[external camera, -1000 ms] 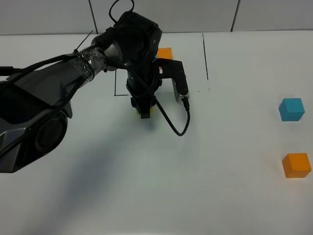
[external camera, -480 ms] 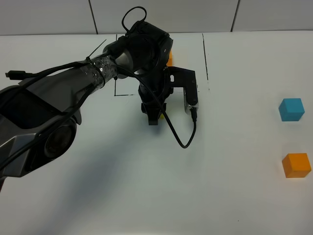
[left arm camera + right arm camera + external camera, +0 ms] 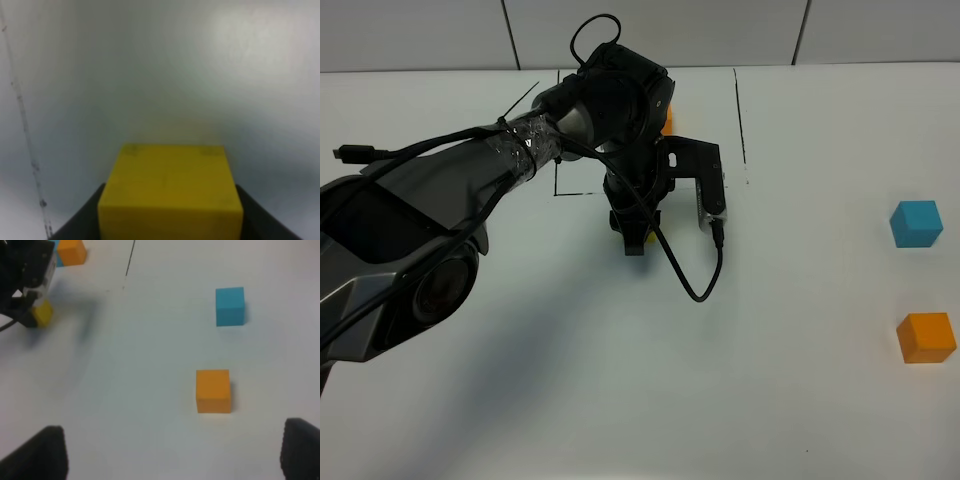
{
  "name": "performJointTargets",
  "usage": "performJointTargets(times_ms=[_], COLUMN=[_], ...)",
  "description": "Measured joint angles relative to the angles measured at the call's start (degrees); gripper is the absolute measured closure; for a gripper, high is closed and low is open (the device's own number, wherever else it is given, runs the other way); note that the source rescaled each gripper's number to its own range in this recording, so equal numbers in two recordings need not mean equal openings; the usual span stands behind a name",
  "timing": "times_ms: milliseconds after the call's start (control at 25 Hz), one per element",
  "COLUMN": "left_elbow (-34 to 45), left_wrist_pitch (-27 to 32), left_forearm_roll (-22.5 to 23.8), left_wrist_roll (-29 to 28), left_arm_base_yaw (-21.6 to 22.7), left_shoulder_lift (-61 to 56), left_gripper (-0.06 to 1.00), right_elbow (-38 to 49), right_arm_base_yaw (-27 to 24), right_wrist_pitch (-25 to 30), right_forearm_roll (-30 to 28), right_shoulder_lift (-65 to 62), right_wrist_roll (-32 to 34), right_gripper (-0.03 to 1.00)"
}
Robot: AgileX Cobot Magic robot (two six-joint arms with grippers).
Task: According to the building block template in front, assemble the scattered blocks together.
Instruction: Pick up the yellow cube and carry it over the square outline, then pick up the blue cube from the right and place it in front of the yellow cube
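**Over the last second the left arm has edged rightward along the template's near side and come to a stop, the yellow cube pinched in its jaws.**

High view: the yellow cube sits just this side of the building block template, mostly hidden behind the wrist. The sky-blue cube and orange cube lie apart on the tabletop, far to the right and nearer the right arm.
Left wrist view: the left jaws press on the yellow cube's flanks, and a drawn black line runs nearby.
Right wrist view: the right jaws stand spread and empty. Both loose cubes lie ahead of them, the orange one closer.
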Motion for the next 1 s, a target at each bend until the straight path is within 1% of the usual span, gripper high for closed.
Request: performJointTargets(times_ms=[560, 640, 680, 760, 840, 920, 1000], left_elbow=[0.00, 0.00, 0.07, 0.13, 0.30, 0.43, 0.56], left_wrist_pitch=[0.25, 0.23, 0.38, 0.82, 1.58, 2.34, 3.66], left_forearm_roll=[0.00, 0.00, -0.07, -0.15, -0.39, -0.91, -1.66], left_wrist_roll=[-0.44, -0.37, -0.31, -0.22, -0.22, -0.22, -0.64], left_arm_base_yaw=[0.00, 0.00, 0.05, 0.11, 0.11, 0.11, 0.11], left_shoulder_lift=[0.04, 0.04, 0.19, 0.20, 0.09, -0.40, -1.49], left_gripper=[0.93, 0.90, 0.85, 0.72, 0.53, 0.38, 0.26], right_elbow=[0.00, 0.00, 0.00, 0.00, 0.00, 0.00, 0.00], right_arm_base_yaw=[0.00, 0.00, 0.00, 0.00, 0.00, 0.00, 0.00], right_wrist_pitch=[0.00, 0.00, 0.00, 0.00, 0.00, 0.00, 0.00], right_forearm_roll=[0.00, 0.00, 0.00, 0.00, 0.00, 0.00, 0.00], right_shoulder_lift=[0.00, 0.00, 0.00, 0.00, 0.00, 0.00, 0.00], right_wrist_roll=[0.05, 0.05, 0.05, 0.05, 0.05, 0.05, 0.05], right_gripper=[0.23, 0.23, 0.23, 0.23, 0.23, 0.23, 0.23])
